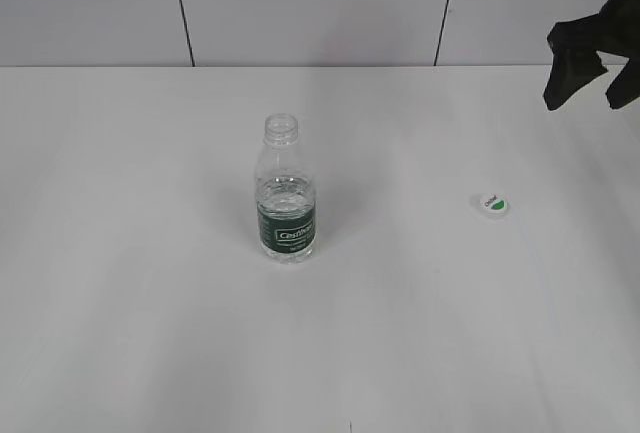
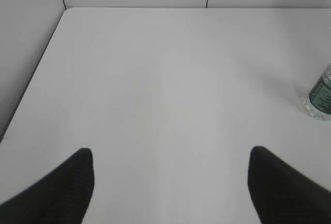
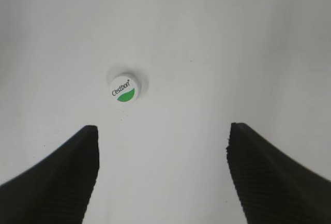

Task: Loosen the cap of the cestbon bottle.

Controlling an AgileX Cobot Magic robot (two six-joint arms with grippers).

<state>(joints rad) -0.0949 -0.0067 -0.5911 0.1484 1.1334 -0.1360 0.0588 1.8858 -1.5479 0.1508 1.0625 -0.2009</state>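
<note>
You have the cap (image 1: 492,204) lying off to the right of the open bottle (image 1: 286,193); both grippers, left (image 2: 170,182) and right (image 3: 163,172), gape wide, empty.

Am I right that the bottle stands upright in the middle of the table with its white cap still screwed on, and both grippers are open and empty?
Not quite: the cap is off. The exterior view shows the bottle upright with a bare, open neck, and the cap lying apart on the table to its right. The rest holds: the left gripper and right gripper are both open and empty.
</note>
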